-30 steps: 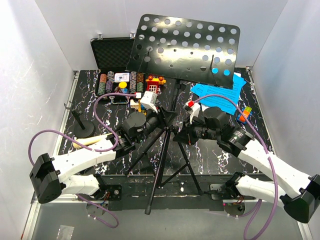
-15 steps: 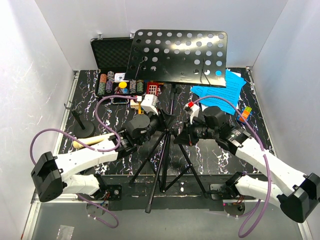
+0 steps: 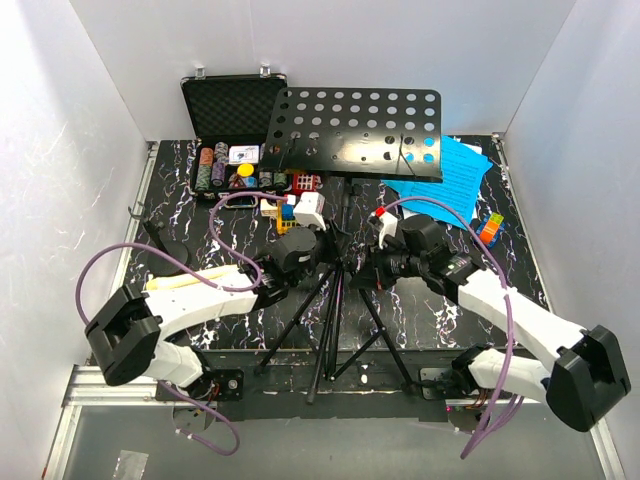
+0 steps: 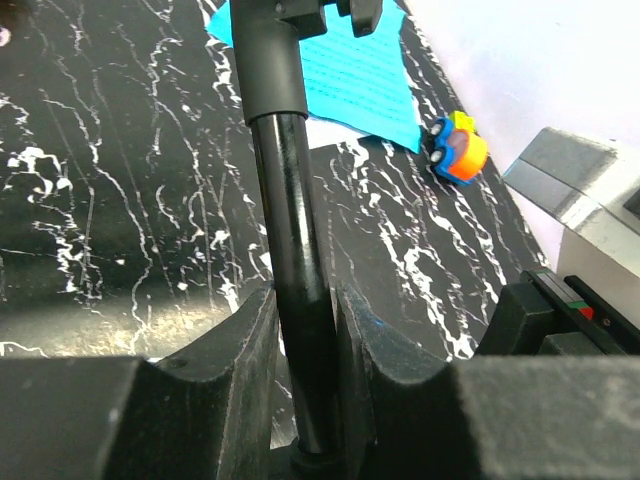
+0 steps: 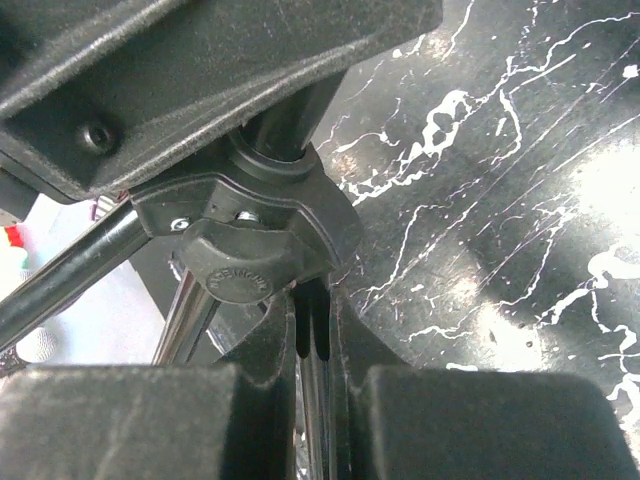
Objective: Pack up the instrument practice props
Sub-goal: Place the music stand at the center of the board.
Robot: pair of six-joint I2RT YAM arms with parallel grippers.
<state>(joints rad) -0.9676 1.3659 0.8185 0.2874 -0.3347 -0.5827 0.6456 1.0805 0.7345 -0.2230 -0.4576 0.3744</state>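
The black music stand stands mid-table, its hole-punched desk (image 3: pixel 352 132) at the back and its tripod legs (image 3: pixel 330 330) spread toward the near edge. My left gripper (image 3: pixel 325 248) is shut on the stand's pole (image 4: pixel 295 250), which runs up between both fingers. My right gripper (image 3: pixel 362 272) is shut on a thin tripod strut (image 5: pixel 312 330) just below the clamp knob (image 5: pixel 245 265). Blue sheet-music pages (image 3: pixel 455 172) lie at the back right and also show in the left wrist view (image 4: pixel 355 75). The cream microphone (image 3: pixel 190 283) lies under my left arm. The small mic stand (image 3: pixel 155 238) is at the left, partly hidden.
An open black case of poker chips (image 3: pixel 232 110) sits at the back left. Small toy blocks (image 3: pixel 290 200) lie in front of it. An orange and blue toy car is at the right, near the pages. White walls enclose the table.
The stand's desk has swung from a steep tilt to nearly level and lower. Both grippers have moved down with the pole, and the tripod legs have shifted toward the centre.
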